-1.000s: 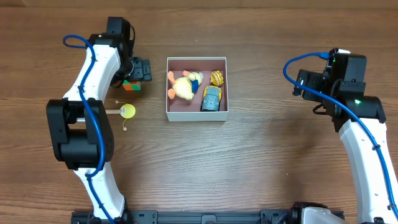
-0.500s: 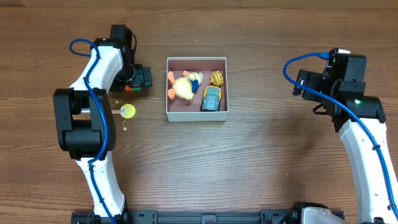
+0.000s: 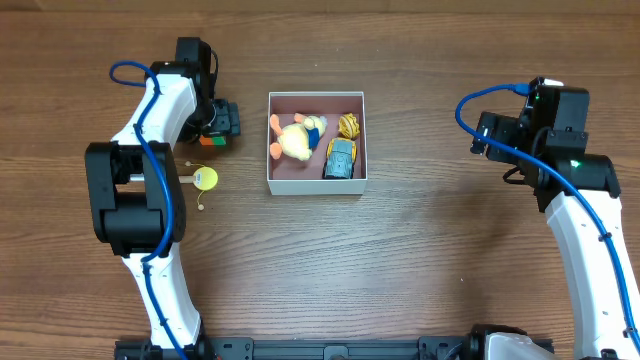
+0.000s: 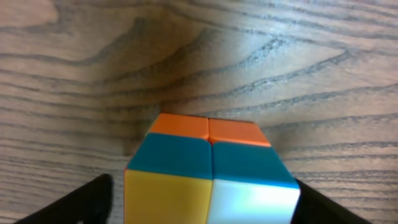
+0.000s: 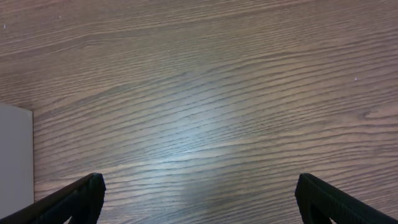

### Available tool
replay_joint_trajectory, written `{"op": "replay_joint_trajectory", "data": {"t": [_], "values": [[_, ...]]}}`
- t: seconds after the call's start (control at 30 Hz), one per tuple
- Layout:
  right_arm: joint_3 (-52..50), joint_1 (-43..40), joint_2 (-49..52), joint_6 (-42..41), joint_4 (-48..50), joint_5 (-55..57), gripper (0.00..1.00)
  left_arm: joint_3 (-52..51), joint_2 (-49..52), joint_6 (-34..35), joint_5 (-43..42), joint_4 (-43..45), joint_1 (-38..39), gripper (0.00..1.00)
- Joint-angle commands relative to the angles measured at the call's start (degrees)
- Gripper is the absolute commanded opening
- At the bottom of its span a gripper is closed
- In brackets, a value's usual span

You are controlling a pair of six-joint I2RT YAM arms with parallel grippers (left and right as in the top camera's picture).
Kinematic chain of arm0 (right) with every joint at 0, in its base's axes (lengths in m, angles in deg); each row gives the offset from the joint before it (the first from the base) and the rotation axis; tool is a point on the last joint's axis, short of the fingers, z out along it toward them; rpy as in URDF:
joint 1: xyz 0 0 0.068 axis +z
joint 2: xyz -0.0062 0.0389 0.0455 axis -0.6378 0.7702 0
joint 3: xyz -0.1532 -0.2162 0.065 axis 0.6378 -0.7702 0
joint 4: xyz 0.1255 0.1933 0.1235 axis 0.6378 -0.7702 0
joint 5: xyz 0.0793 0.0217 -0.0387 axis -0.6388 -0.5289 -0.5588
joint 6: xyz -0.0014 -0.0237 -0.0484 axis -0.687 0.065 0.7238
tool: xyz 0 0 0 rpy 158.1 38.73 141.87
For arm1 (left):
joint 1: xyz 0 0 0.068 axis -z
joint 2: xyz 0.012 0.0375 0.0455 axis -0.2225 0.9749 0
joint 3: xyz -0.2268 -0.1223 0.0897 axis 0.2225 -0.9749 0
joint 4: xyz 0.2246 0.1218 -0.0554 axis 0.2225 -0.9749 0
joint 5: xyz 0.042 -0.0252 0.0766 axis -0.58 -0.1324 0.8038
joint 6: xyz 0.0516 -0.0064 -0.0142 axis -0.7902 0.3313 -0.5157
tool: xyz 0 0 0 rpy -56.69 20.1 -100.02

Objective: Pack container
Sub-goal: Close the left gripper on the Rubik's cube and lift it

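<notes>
The container (image 3: 315, 187), a white-walled square box with a pink floor, sits mid-table. It holds a yellow plush duck (image 3: 295, 140), a grey toy car (image 3: 341, 160) and a small orange striped toy (image 3: 349, 125). To its left lies a multicoloured puzzle cube (image 4: 208, 171), partly hidden under my left gripper (image 3: 216, 122). In the left wrist view the jaws straddle the cube. The right finger (image 4: 323, 208) touches the cube and a thin gap shows beside the left finger. My right gripper (image 5: 199, 199) hangs open over bare wood, right of the container.
A yellow ball-shaped toy on a thin stick (image 3: 205, 179) lies on the table below the cube. The container's white corner (image 5: 13, 162) shows at the left edge of the right wrist view.
My left arm has shifted and brought its gripper down over the cube, with the jaws narrowing around it. The right arm has not moved.
</notes>
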Motion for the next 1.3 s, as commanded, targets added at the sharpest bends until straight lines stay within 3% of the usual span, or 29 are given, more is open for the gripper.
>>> {"op": "replay_joint_trajectory", "data": {"t": [0.0, 0.13, 0.27, 0.4, 0.47, 0.6, 0.7, 0.77, 0.8, 1.07, 1.27], "values": [[0.0, -0.1, -0.1, 0.4, 0.4, 0.8, 1.00, 1.5, 0.2, -2.5, 0.7, 1.1, -0.4, 0.73], [0.0, -0.1, -0.1, 0.4, 0.4, 0.8, 1.00, 1.5, 0.2, -3.7, 0.7, 1.7, -0.4, 0.74], [0.0, -0.1, -0.1, 0.4, 0.4, 0.8, 1.00, 1.5, 0.2, -4.1, 0.7, 1.6, -0.4, 0.58], [0.0, -0.1, -0.1, 0.4, 0.4, 0.8, 1.00, 1.5, 0.2, -4.1, 0.7, 1.4, -0.4, 0.56], [0.0, -0.1, -0.1, 0.4, 0.4, 0.8, 1.00, 1.5, 0.2, -4.1, 0.5, 1.2, -0.4, 0.47], [0.0, -0.1, -0.1, 0.4, 0.4, 0.8, 1.00, 3.2, 0.2, -4.1, 0.6, -0.4, -0.4, 0.42], [0.0, -0.1, -0.1, 0.4, 0.4, 0.8, 1.00, 6.4, 0.2, -4.1, 0.6, -3.3, -0.4, 0.29], [0.0, -0.1, -0.1, 0.4, 0.4, 0.8, 1.00, 9.7, 0.1, -4.1, 0.6, -6.1, -0.4, 0.41], [0.0, -0.1, -0.1, 0.4, 0.4, 0.8, 1.00, 11.4, 0.1, -4.1, 0.5, -7.5, -0.3, 0.43], [0.0, -0.1, -0.1, 0.4, 0.4, 0.8, 1.00, 29.6, 0.0, -4.1, -2.8, -21.9, 2.3, 0.36], [0.0, -0.1, -0.1, 0.4, 0.4, 0.8, 1.00, 41.3, 0.0, -4.2, -4.2, -31.1, 9.2, 0.35]]}}
